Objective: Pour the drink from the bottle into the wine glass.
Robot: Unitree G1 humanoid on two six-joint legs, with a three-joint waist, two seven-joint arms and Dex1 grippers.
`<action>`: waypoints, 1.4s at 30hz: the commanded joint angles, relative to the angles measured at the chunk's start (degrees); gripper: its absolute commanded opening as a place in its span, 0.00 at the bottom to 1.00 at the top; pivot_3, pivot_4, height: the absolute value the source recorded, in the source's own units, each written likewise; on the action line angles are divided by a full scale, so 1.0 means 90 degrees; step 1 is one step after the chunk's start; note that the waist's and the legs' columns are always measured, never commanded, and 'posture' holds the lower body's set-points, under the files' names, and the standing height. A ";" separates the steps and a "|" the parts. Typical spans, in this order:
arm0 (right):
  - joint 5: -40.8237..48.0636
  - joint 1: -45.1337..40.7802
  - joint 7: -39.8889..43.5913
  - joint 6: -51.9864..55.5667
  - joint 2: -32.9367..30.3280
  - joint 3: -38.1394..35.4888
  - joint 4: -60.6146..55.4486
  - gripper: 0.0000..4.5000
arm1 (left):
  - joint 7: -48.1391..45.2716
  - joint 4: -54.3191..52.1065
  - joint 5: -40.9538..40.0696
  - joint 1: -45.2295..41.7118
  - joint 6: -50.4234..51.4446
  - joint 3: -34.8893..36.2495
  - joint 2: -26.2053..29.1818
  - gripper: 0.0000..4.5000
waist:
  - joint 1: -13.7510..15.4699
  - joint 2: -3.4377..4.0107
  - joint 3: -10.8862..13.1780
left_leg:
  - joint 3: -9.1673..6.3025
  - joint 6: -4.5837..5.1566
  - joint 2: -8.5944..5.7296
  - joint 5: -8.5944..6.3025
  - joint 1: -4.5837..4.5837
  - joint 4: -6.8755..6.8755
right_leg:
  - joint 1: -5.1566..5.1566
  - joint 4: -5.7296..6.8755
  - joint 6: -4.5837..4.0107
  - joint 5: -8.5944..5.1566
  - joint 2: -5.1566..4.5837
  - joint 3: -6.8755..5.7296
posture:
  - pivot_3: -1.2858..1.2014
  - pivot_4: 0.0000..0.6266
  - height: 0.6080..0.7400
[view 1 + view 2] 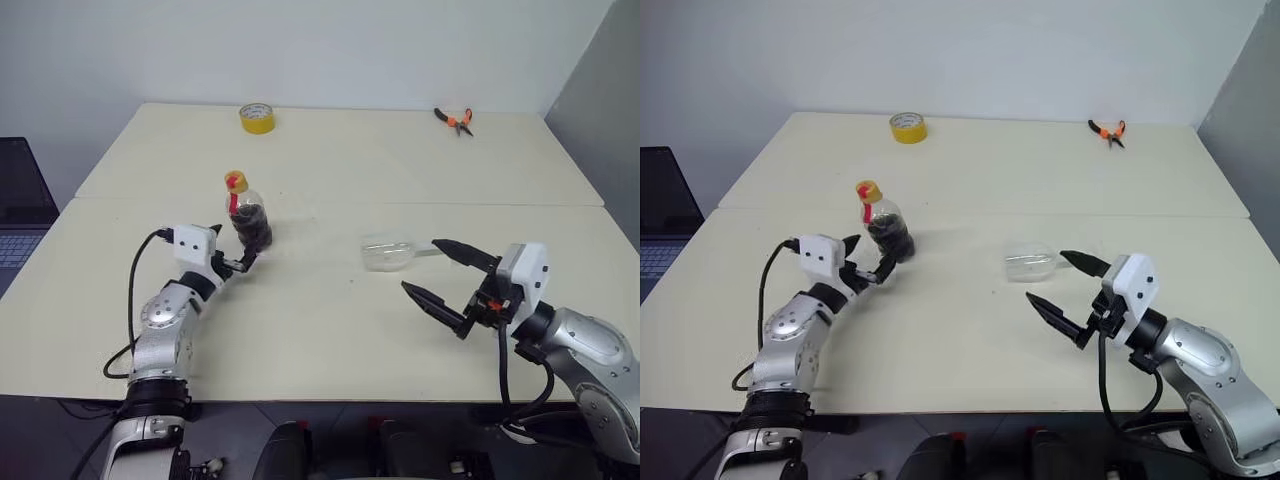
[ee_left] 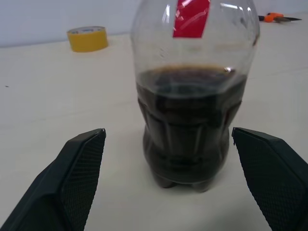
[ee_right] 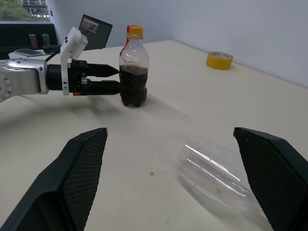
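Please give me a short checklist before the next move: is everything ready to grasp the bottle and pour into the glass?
1. Bottle upright on the table: ok.
2. Left hand open, at the bottle's base: ok.
3. Cap removed for pouring: not ok, it is on.
4. Glass upright: not ok, it lies on its side.
5. Right hand open, near the glass: ok.
6. Glass undamaged: cannot tell.

The bottle point(image 2: 195, 91) loses its cap past the frame edge only in the left wrist view; the wine glass point(image 3: 216, 175) stem is partly hidden by the right gripper.
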 commanded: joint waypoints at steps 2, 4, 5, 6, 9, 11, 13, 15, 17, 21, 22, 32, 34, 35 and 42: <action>0.0073 -0.0262 0.0142 0.0030 -0.0019 0.0108 -0.0161 1.00 | 0.0008 0.0270 0.0108 -0.0418 -0.0159 -0.0059 -0.0028 0.99 | 0.0008 -0.0001 0.0001 | -0.0003 0.0000 0.0000 0.0000 -0.0001 0.0000 | 0.0001 0.0000 0.0000 0.0000 0.0000 -0.0004 | 0.52 0.24 1.00; 0.0062 -0.0312 0.0173 0.0040 -0.0013 0.0142 -0.0139 1.00 | 0.0008 0.0430 0.0124 -0.0528 -0.0225 -0.0079 -0.0056 0.99 | 0.0011 -0.0001 0.0001 | -0.0002 0.0000 -0.0001 0.0000 -0.0002 0.0001 | 0.0001 -0.0001 0.0000 0.0000 0.0000 -0.0003 | 0.52 0.24 1.00; 0.0058 -0.0327 0.0186 0.0044 -0.0013 0.0154 -0.0132 1.00 | 0.0007 0.0491 0.0120 -0.0569 -0.0247 -0.0079 -0.0071 0.99 | 0.0015 -0.0001 0.0001 | -0.0002 0.0000 -0.0002 0.0000 -0.0001 0.0001 | 0.0001 -0.0002 0.0000 0.0000 0.0000 -0.0002 | 0.52 0.24 1.00; 0.0053 -0.0348 0.0205 0.0050 -0.0013 0.0175 -0.0122 1.00 | 0.0029 0.0589 0.0155 -0.0636 -0.0301 -0.0091 -0.0089 0.99 | 0.0017 -0.0001 0.0001 | -0.0002 0.0000 -0.0002 0.0000 -0.0002 0.0002 | 0.0001 -0.0002 0.0000 0.0000 -0.0001 -0.0002 | 0.52 0.24 1.00; 0.0028 -0.0432 0.0256 0.0058 -0.0004 0.0241 -0.0072 1.00 | 0.0055 0.0888 0.0238 -0.0876 -0.0447 -0.0138 -0.0173 0.99 | 0.0021 -0.0002 0.0001 | -0.0002 0.0000 -0.0002 0.0000 -0.0003 0.0002 | 0.0001 -0.0004 0.0000 0.0000 -0.0001 -0.0003 | 0.52 0.24 1.00; 0.0010 -0.0483 0.0281 0.0054 0.0011 0.0274 -0.0036 1.00 | 0.0031 0.1087 0.0276 -0.1021 -0.0535 -0.0173 -0.0232 0.99 | 0.0025 -0.0003 0.0002 | -0.0003 0.0000 -0.0002 0.0000 -0.0003 0.0002 | 0.0001 -0.0003 0.0000 0.0000 0.0000 -0.0004 | 0.52 0.24 1.00; -0.0017 -0.0529 0.0310 0.0043 0.0009 0.0299 0.0000 1.00 | 0.0010 0.1257 0.0301 -0.1137 -0.0626 -0.0170 -0.0256 0.99 | 0.0029 -0.0003 0.0002 | -0.0004 0.0000 -0.0002 0.0000 -0.0003 0.0002 | 0.0001 -0.0003 0.0000 0.0000 0.0000 -0.0006 | 0.52 0.24 1.00; -0.0025 -0.0571 0.0318 0.0038 0.0014 0.0315 0.0033 1.00 | 0.0080 0.1441 0.0420 -0.1255 -0.0739 -0.0197 -0.0241 0.99 | 0.0025 -0.0003 0.0002 | -0.0002 0.0000 -0.0002 0.0000 -0.0003 0.0003 | 0.0001 -0.0003 0.0000 0.0000 0.0000 -0.0003 | 0.52 0.24 1.00; -0.0038 -0.0600 0.0325 0.0029 0.0019 0.0330 0.0067 1.00 | 0.0132 0.1627 0.0498 -0.1375 -0.0838 -0.0224 -0.0236 0.99 | 0.0026 -0.0004 0.0002 | -0.0002 0.0000 -0.0002 0.0000 -0.0003 0.0002 | 0.0001 -0.0004 0.0000 0.0000 0.0000 -0.0004 | 0.52 0.24 1.00; -0.0064 -0.0637 0.0338 0.0006 0.0014 0.0370 0.0105 1.00 | 0.0031 0.2008 0.0451 -0.1630 -0.0983 -0.0196 -0.0301 0.99 | 0.0029 -0.0004 0.0003 | -0.0003 0.0000 -0.0002 0.0000 -0.0004 0.0002 | 0.0000 -0.0004 0.0000 0.0000 0.0000 -0.0005 | 0.52 0.24 1.00; -0.0073 -0.0647 0.0336 0.0002 0.0015 0.0378 0.0113 1.00 | 0.0028 0.2083 0.0450 -0.1669 -0.1011 -0.0192 -0.0310 0.99 | 0.0030 -0.0005 0.0003 | -0.0003 0.0000 -0.0003 0.0000 -0.0004 0.0002 | 0.0000 -0.0004 0.0000 0.0000 0.0000 -0.0006 | 0.52 0.24 1.00; -0.0143 -0.0719 0.0351 0.0004 0.0062 0.0400 0.0156 1.00 | -0.0105 0.2480 0.0298 -0.1886 -0.1145 -0.0125 -0.0451 0.95 | 0.0030 -0.0005 0.0003 | -0.0003 0.0000 -0.0002 0.0000 -0.0004 0.0002 | 0.0000 -0.0003 0.0000 0.0000 0.0000 -0.0006 | 0.52 0.24 1.00; -0.0157 -0.0724 0.0350 0.0003 0.0063 0.0391 0.0153 1.00 | -0.0161 0.2487 0.0254 -0.1900 -0.1134 -0.0115 -0.0466 0.85 | 0.0032 -0.0005 0.0003 | -0.0003 -0.0001 -0.0003 0.0000 -0.0005 0.0002 | 0.0000 -0.0004 0.0000 0.0000 0.0000 -0.0006 | 0.52 0.24 1.00; -0.0153 -0.0727 0.0347 0.0008 0.0065 0.0382 0.0150 1.00 | -0.0206 0.2465 0.0235 -0.1898 -0.1112 -0.0114 -0.0470 0.78 | 0.0035 -0.0005 0.0003 | -0.0003 -0.0001 -0.0003 0.0000 -0.0005 0.0003 | 0.0000 -0.0004 0.0000 0.0000 -0.0001 -0.0006 | 0.52 0.24 1.00; -0.0170 -0.0715 0.0362 0.0036 0.0080 0.0359 0.0123 1.00 | -0.0371 0.1978 0.0224 -0.1759 -0.1010 -0.0190 -0.0506 0.50 | 0.0040 -0.0007 0.0004 | -0.0003 -0.0001 -0.0003 0.0001 -0.0006 0.0003 | -0.0001 -0.0004 0.0000 0.0000 -0.0001 -0.0006 | 0.52 0.24 1.00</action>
